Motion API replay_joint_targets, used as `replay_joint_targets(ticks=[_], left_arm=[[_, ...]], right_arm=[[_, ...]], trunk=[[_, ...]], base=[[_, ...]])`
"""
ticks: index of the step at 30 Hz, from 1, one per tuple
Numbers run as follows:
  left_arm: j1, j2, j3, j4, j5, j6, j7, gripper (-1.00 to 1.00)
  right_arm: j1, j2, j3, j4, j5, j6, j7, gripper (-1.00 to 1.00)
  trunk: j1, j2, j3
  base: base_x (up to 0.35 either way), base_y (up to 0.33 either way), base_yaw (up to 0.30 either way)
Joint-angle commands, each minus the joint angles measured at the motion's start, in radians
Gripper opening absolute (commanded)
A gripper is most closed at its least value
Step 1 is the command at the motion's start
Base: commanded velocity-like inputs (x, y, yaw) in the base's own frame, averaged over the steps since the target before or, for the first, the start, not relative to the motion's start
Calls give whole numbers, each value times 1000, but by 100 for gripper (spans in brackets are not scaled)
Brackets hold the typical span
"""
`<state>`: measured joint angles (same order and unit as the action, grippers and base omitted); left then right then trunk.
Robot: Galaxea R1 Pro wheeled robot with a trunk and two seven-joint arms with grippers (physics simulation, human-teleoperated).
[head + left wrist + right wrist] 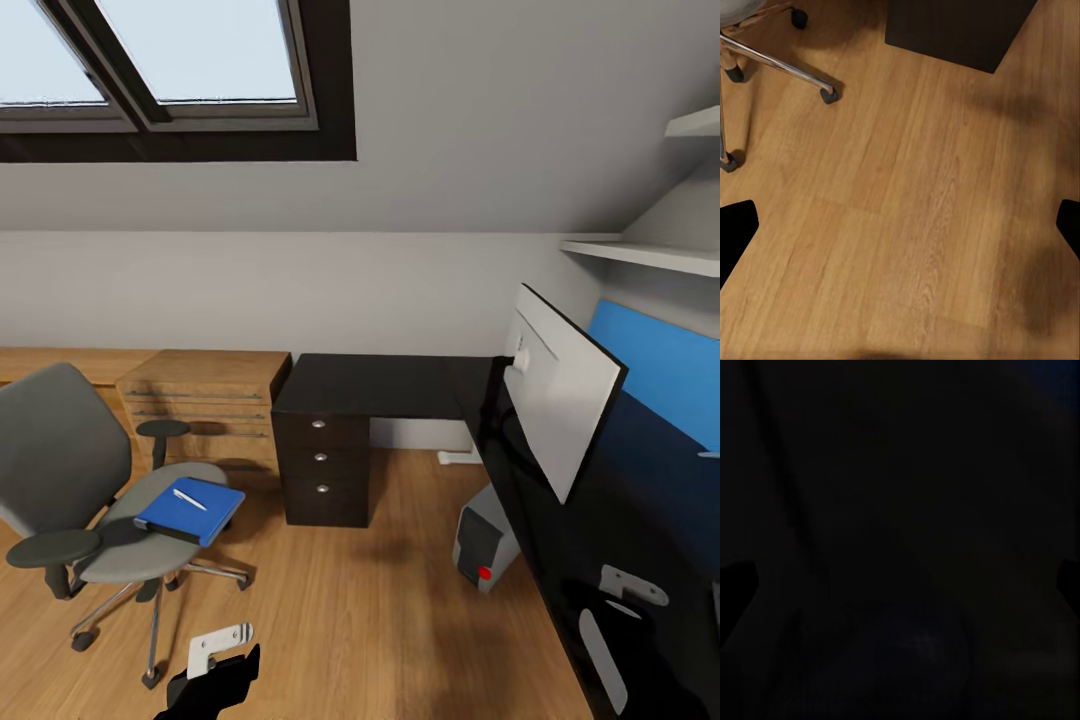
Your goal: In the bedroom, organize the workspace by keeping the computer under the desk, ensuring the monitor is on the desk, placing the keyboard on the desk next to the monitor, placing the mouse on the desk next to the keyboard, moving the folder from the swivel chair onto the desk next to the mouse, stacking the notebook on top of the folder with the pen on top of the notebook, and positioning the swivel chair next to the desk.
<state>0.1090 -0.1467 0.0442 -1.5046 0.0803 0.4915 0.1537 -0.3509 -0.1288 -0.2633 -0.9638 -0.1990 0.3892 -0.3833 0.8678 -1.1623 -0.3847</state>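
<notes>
The swivel chair [70, 480] stands on the wood floor at the left, apart from the desk [400, 385]. The blue folder [190, 512] lies on its seat with the white pen [189, 498] on top. The notebook, keyboard and mouse are out of view. The monitor [560, 400] stands on the desk's right wing, its pale back toward me. The computer [483, 540] sits on the floor at the desk's edge. My left gripper [215, 670] hangs open over bare floor [900, 232], near the chair's chrome legs [780, 60]. My right gripper [625, 625] hovers over the black desktop, fingers apart in the dark wrist view [900, 585].
A light wooden drawer unit [205, 405] stands against the wall behind the chair. A black drawer pedestal [322, 455] carries the desk's left end. A blue back panel [660, 370] and wall shelves [650, 255] rise at the right. Open floor lies between chair and desk.
</notes>
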Motion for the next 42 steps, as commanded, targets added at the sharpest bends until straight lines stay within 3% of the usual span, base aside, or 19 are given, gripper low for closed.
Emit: replay_joint_targets(ticks=[1,11,17,18,21,42], left_arm=[[0,-1,0,-2,9,4,5,100],[0,-1,0,0,9,4,6,100],[0,-1,0,0,9,4,6,100],[0,-1,0,0,9,4,6,100],[0,-1,0,2,9,4,6,100],[0,-1,-9,18,7,4,6,100]], right_arm=[[0,-1,1,-1,-10,3,-6,100],[0,-2,0,-1,-10,3,-6,100],[0,-2,-1,-1,-55,27,-6,100],[0,-2,-1,-1,-81,51,-6,100],[0,-2,-1,-1,-90,60,-6,100],[0,-2,-1,-1,-97,97,-6,100]], trunk=[[0,-1,-1],[0,-1,-1],[0,-1,-1],[0,-1,-1],[0,-1,-1],[0,-1,-1]], base=[[-28,-30,0],[-10,-10,0],[0,0,0],[0,0,0],[0,0,0],[0,0,0]])
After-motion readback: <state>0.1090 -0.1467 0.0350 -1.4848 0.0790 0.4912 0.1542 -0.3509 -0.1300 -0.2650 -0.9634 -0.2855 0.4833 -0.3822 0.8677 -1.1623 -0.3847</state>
